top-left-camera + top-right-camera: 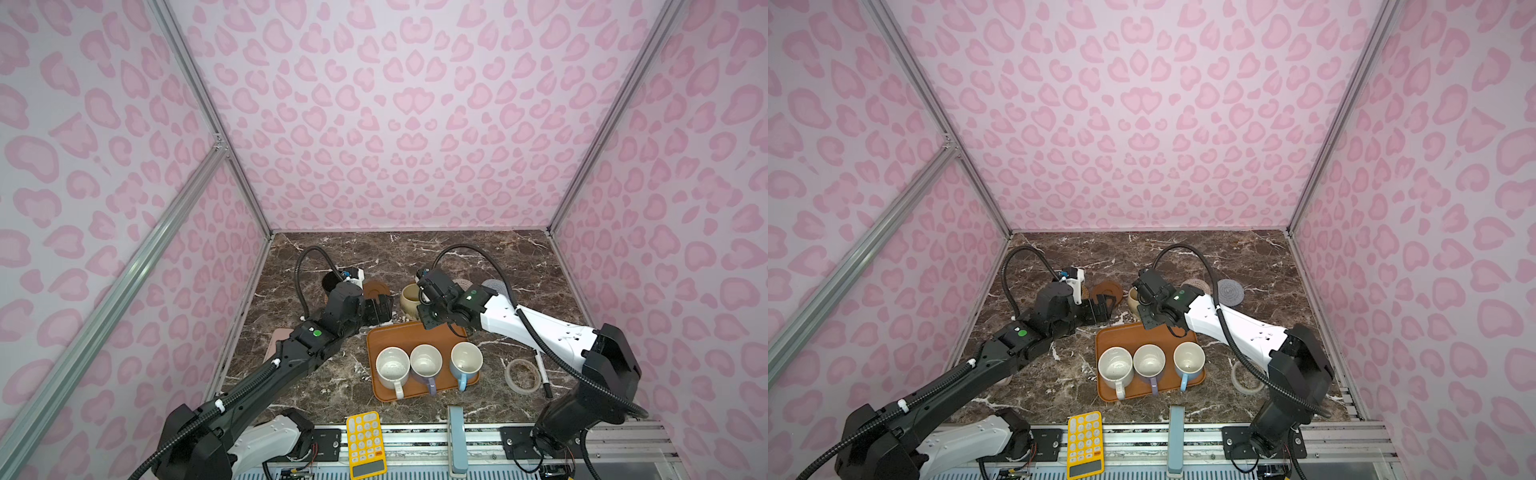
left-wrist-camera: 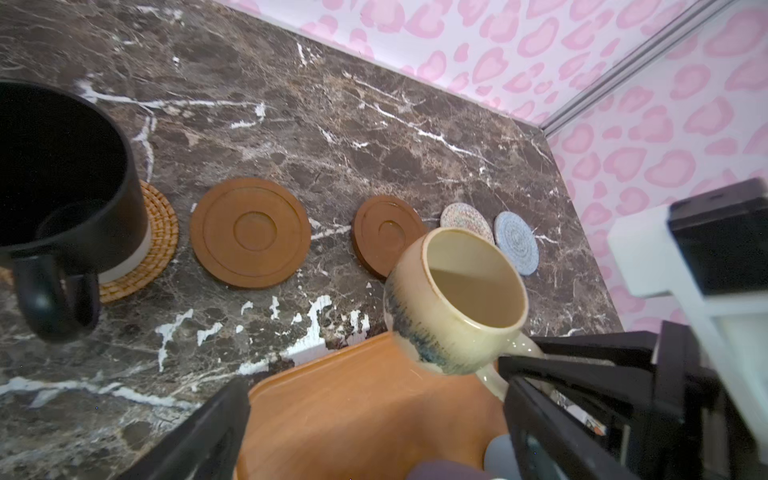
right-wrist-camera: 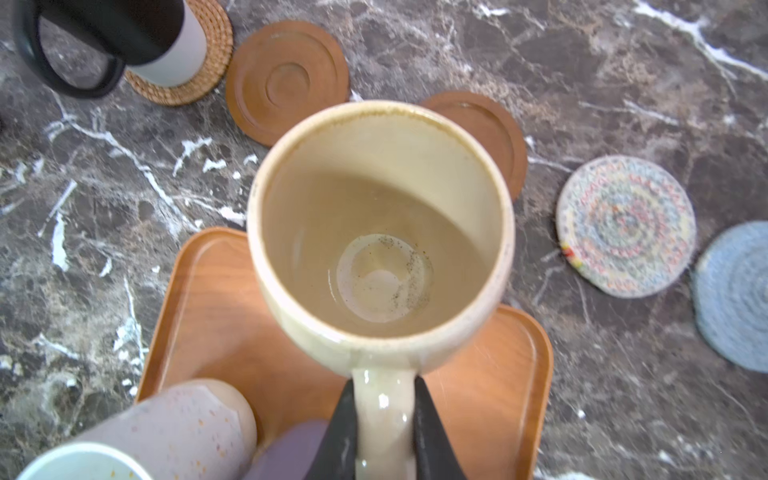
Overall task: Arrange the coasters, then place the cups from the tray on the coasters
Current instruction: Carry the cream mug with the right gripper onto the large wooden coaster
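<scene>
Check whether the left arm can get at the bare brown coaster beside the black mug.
Probably yes. The left gripper is open and empty, close by that brown coaster. Nothing stands on it, and the black mug sits apart on its rattan coaster.

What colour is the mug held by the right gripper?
Cream-yellow mug, brownish rim; best seen in the right wrist view.
</scene>
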You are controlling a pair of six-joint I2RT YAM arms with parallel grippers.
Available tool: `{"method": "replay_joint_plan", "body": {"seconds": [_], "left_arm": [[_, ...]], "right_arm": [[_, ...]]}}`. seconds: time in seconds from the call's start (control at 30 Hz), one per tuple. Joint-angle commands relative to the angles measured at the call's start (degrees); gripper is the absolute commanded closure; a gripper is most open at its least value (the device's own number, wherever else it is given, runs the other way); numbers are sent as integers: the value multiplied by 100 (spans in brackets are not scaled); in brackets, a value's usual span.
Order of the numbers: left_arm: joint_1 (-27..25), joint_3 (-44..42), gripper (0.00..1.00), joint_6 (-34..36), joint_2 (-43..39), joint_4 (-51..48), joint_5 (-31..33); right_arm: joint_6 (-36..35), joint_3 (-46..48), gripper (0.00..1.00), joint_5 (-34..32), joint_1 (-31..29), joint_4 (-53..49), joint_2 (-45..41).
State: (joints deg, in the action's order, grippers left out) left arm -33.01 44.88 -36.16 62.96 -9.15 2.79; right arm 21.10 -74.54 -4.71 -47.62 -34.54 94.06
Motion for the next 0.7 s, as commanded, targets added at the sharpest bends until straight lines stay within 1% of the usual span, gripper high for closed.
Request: {"method": "replay_joint_plan", "body": {"seconds": [0.0, 0.17, 0.4, 0.53, 0.67], "left_arm": [[203, -10, 4, -88, -105, 188, -213], [460, -29, 4, -126, -316, 161, -217], [819, -89, 4, -130, -431, 106, -256], [1163, -168, 4, -209, -524, 135, -497], [1243, -319, 4, -237, -637, 140, -506]], "right_arm": [[69, -294, 100, -295, -11, 555, 279], [44, -966, 100, -285, -29, 702, 886], [8, -2242, 100, -240, -31, 591, 1931], [42, -2875, 100, -196, -37, 520, 2538], [42, -3356, 100, -243, -111, 457, 3040]]}}
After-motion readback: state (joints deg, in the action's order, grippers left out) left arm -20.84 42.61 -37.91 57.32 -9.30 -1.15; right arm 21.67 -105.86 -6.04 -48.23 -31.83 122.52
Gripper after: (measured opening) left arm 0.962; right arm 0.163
